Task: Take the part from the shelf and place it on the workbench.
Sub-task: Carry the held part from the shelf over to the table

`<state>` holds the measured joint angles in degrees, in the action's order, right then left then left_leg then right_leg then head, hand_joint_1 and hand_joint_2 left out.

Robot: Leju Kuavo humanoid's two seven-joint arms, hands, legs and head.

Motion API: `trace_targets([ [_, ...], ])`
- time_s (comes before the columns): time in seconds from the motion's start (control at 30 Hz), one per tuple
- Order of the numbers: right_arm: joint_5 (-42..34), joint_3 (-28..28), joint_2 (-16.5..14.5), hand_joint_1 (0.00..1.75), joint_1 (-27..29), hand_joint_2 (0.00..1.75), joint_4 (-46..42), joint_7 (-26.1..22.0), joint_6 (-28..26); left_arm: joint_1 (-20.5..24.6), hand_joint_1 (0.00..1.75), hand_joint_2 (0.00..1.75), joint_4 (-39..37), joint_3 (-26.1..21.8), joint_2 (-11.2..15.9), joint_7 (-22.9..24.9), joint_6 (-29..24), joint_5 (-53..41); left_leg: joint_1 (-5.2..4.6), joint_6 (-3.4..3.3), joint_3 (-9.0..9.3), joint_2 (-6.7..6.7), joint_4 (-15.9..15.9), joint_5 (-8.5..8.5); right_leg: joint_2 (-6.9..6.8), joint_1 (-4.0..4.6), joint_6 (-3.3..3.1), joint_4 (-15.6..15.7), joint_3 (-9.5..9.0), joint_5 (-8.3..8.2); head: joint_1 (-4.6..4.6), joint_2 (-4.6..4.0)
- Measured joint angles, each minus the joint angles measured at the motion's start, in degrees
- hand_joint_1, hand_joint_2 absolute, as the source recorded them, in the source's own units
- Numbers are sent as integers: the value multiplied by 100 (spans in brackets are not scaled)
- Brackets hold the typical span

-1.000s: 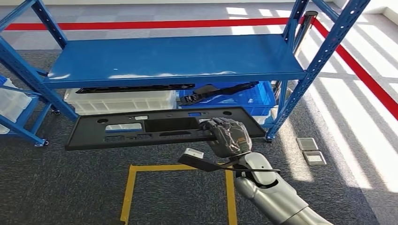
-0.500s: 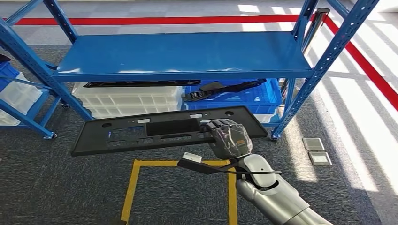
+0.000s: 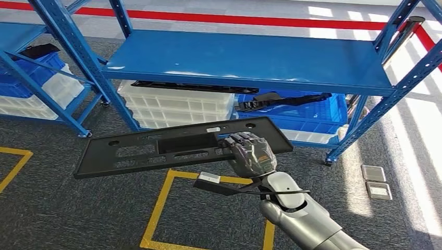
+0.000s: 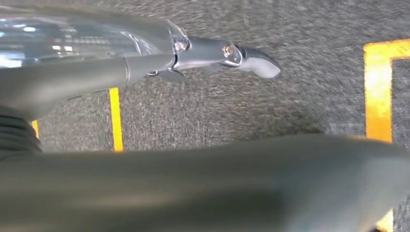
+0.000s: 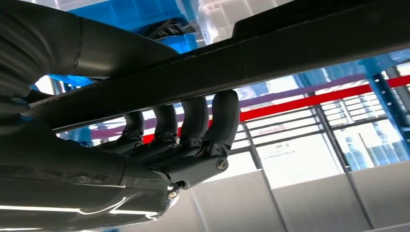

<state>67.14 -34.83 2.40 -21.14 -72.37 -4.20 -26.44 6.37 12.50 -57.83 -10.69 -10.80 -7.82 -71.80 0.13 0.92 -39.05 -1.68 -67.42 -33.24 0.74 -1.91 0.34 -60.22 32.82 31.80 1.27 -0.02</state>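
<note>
A long flat black plastic part (image 3: 156,148) with several cut-outs hangs level over the carpet in front of the blue shelf (image 3: 250,60). My right hand (image 3: 250,153) grips its near edge towards the right end. In the right wrist view the fingers (image 5: 193,125) curl around the edge of the part (image 5: 270,53). My left hand (image 4: 203,179) hangs over the grey carpet, fingers apart and holding nothing.
White crates (image 3: 177,107) and a blue crate (image 3: 312,112) sit under the shelf, with other black parts (image 3: 193,87) lying on them. A second blue rack (image 3: 31,62) stands at the left. A yellow tape square (image 3: 161,198) marks the floor below the part.
The camera has turned left, so the shelf has shifted right in the picture and the second rack has come in. My right hand still holds the part the same way.
</note>
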Motion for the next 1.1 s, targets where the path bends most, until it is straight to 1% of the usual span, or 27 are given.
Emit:
trace_targets([
  [0.6,10,-8,1,175,3,175,6,1,-1,12,0,175,0,-1,0,0,2,0,13,23,-162,61,-334,-145,-78,5,-11,-2,-1,8,-3,-1],
  [0.67,24,-20,3,175,3,175,26,2,-1,9,0,175,0,-4,0,1,2,8,28,44,-311,90,-634,-229,-168,7,-17,-2,-1,15,-3,-1],
  [0.7,37,-33,4,175,2,175,36,2,-2,2,0,175,0,-10,0,1,2,14,39,56,-373,109,-761,-233,-241,8,-19,-3,-4,21,-3,-1],
  [0.73,51,-48,4,175,1,175,45,2,-4,-8,0,175,0,-18,0,2,2,22,48,62,-370,129,-753,-164,-326,9,-19,-3,-10,30,-2,-1],
  [0.77,61,-61,3,175,-2,175,47,1,-6,-18,0,175,0,-26,0,2,2,27,52,55,-250,156,-513,2,-404,9,-15,-3,-24,42,-2,-1],
  [0.8,68,-70,1,175,-6,175,46,1,-7,-24,0,175,0,-33,0,2,2,31,46,33,-49,223,-119,212,-476,9,-7,-1,-45,58,-2,-1],
  [0.83,70,-75,-2,175,-12,175,44,0,-9,-23,0,175,0,-37,0,1,1,32,14,6,150,342,259,359,-543,18,4,3,-66,74,-2,-1],
  [0.87,72,-78,-3,175,-18,175,43,0,-12,-18,0,175,0,-38,0,0,-1,33,-20,-29,298,451,550,450,-604,29,21,7,-82,88,-2,-1],
  [0.9,73,-81,-4,175,-23,175,41,0,-14,-14,0,175,0,-39,0,-1,-2,33,-54,-59,371,533,700,470,-659,40,41,13,-96,100,-2,-1],
  [0.93,79,-87,-5,175,-26,175,40,0,-15,-17,0,175,0,-40,1,0,-3,33,-85,-86,379,553,726,440,-717,49,65,26,-110,105,-2,-1],
  [0.97,92,-98,-9,175,-29,175,39,-1,-16,-28,0,175,0,-41,1,1,-5,33,-92,-118,372,503,743,443,-776,52,94,43,-134,107,-2,-1],
  [1.0,112,-113,-13,175,-34,175,37,-2,-16,-46,0,175,0,-44,2,2,-8,35,-77,-152,384,446,769,457,-789,47,127,53,-162,130,-3,-1],
  [1.03,140,-134,-17,175,-41,175,33,-4,-16,-61,0,175,0,-46,3,3,-10,37,-62,-191,402,389,804,475,-707,43,150,18,-168,187,-3,-1],
  [1.07,166,-159,-20,175,-50,175,29,-8,-18,-67,0,175,0,-49,4,3,-14,40,-44,-228,420,337,841,497,-560,42,162,-113,-124,294,-7,0],
  [1.1,187,-185,-16,175,-55,175,26,-12,-19,-63,0,175,0,-50,3,2,-16,44,-27,-256,435,282,868,512,-376,39,159,-361,-16,450,-10,0],
])
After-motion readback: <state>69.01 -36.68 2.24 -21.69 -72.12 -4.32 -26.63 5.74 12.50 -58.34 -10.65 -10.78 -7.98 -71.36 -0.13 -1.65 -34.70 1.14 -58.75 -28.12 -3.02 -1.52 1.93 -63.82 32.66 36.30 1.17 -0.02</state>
